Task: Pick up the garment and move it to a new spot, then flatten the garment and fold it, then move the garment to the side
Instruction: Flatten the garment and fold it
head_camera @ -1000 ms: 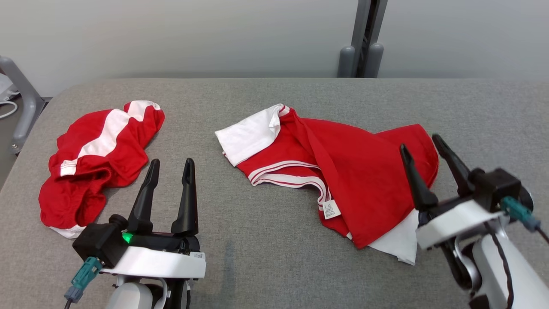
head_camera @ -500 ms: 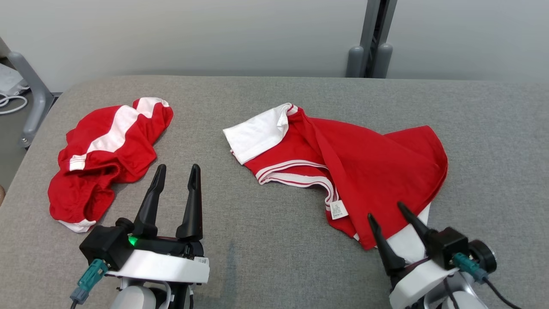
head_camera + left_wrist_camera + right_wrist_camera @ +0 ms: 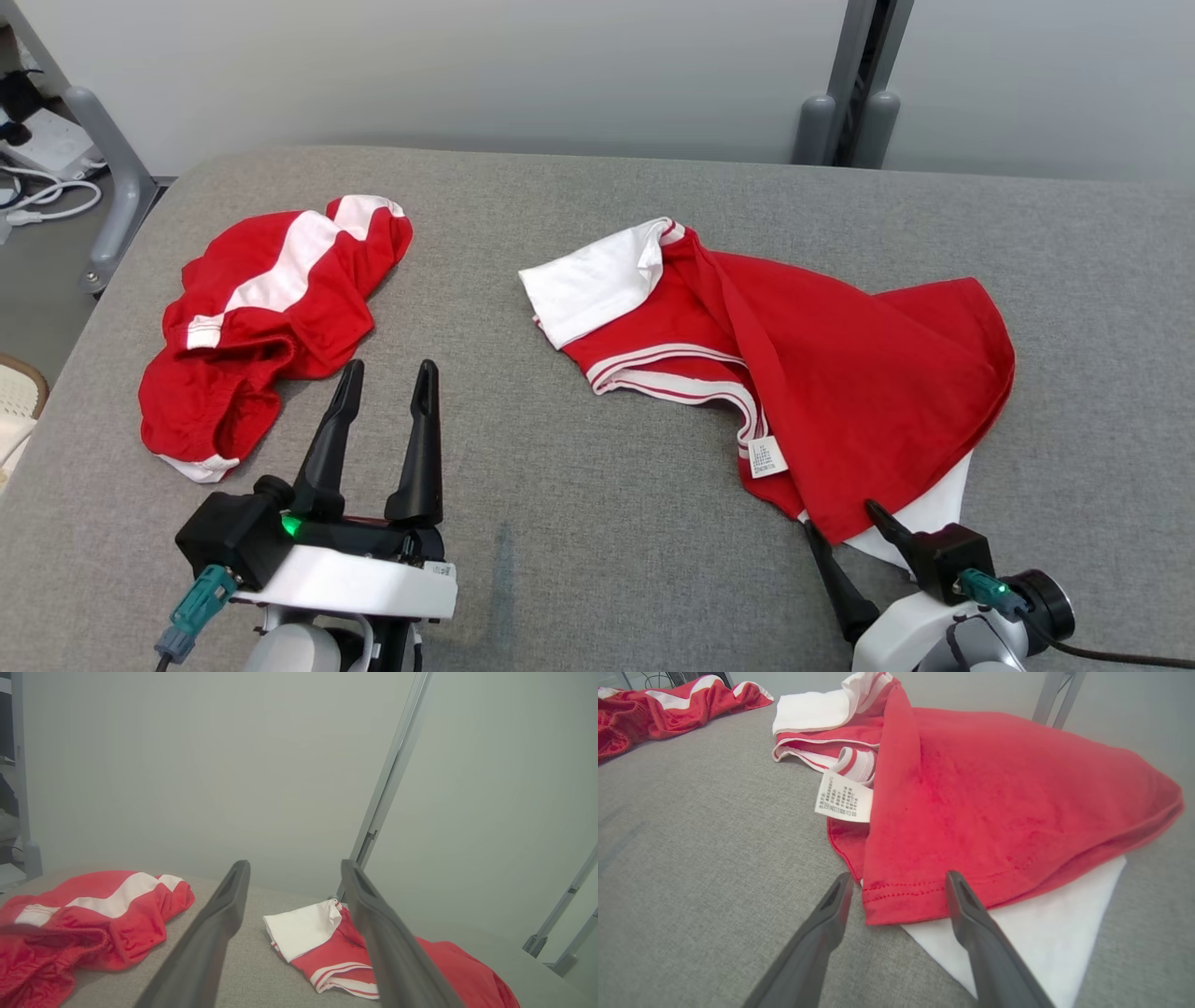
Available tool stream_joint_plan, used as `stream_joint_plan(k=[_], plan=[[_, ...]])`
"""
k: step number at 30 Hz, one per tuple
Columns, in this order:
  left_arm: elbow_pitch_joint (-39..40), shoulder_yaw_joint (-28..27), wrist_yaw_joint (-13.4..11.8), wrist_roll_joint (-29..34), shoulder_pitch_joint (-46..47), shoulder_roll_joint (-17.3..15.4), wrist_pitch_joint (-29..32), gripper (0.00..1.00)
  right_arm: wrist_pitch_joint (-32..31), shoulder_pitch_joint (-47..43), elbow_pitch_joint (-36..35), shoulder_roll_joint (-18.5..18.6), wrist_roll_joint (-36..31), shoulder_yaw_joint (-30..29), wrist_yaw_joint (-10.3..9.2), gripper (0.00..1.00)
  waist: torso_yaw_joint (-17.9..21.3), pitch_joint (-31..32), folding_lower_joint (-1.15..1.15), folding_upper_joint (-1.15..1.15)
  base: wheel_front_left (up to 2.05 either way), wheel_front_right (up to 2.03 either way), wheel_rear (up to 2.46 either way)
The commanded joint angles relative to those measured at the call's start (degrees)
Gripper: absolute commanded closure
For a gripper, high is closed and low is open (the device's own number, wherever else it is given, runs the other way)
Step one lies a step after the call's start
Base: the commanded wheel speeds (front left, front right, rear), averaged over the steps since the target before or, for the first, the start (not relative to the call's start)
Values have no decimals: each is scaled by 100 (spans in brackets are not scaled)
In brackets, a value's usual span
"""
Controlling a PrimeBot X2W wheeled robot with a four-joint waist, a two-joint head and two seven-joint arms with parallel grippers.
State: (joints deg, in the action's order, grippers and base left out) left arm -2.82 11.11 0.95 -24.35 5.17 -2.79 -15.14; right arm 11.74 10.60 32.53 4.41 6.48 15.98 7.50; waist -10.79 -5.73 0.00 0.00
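The garment (image 3: 840, 373) is a red shirt with white sleeves and trim, lying crumpled on the grey table (image 3: 579, 523) right of centre. Its white label (image 3: 844, 798) hangs by the collar. My right gripper (image 3: 842, 518) is open, low at the shirt's near corner. In the right wrist view the right gripper (image 3: 899, 877) has its fingertips either side of the red hem of the garment (image 3: 994, 802), above a white layer. My left gripper (image 3: 390, 369) is open and empty at the front left. The left wrist view shows the left gripper (image 3: 294, 864) above the table, pointing toward the garment (image 3: 327, 947).
A second red garment with a white stripe (image 3: 261, 317) lies bunched at the table's left. Grey posts (image 3: 845, 121) rise behind the far edge. A grey frame leg (image 3: 112, 187) and cables stand on the floor beyond the left edge.
My right gripper dropped from over the shirt's right side down and back to its near corner, staying open. The head camera shifted, so the whole scene slid right. The left gripper kept still.
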Motion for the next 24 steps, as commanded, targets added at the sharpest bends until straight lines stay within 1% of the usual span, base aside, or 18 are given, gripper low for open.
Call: stream_joint_plan(k=[1, 2, 3, 4, 5, 6, 12, 18, 24], plan=[[7, -13, 0, -12, -12, -20, 1, 0, -24, 54, 38, 3, -24, -27, -1, 1, -9, -8, 0, 0, 0, 0, 0], [7, -9, -1, -15, -13, -20, 0, 0, -52, 56, 82, -11, -5, -57, -1, 22, -14, -12, 0, 0, 0, 0, 0], [7, -8, -5, -17, -14, -21, 0, 0, -61, 59, 109, -19, 2, -90, -1, 51, -17, -15, 0, 0, 0, 0, 0], [8, -5, -9, -18, -14, -20, 1, 0, -73, 65, 139, -29, 2, -110, -1, 64, -20, -17, 0, 0, 0, 0, 0], [8, -10, -16, -22, -14, -21, 1, 0, -67, 73, 166, -37, -3, -153, -1, 94, -18, -19, 0, 0, 0, 0, 0], [7, -13, -22, -25, -11, -20, 1, 0, -24, 90, 175, -37, -21, -220, -1, 100, -15, -20, 0, 0, 0, 0, 0], [1, -42, -24, -21, 1, -21, 1, 0, 93, 176, -24, -96, 77, -343, -1, 100, 42, 16, 0, 0, 0, 0, 0], [-8, 21, -36, -73, -26, -21, 0, 0, -51, 105, -213, -81, 102, -21, -1, 100, 60, 89, 0, 0, 0, 0, 0], [26, 0, -57, -86, -75, -21, 1, 0, 103, 192, -622, -99, 195, -103, -1, 100, 73, 152, 0, 0, 0, 0, 0]])
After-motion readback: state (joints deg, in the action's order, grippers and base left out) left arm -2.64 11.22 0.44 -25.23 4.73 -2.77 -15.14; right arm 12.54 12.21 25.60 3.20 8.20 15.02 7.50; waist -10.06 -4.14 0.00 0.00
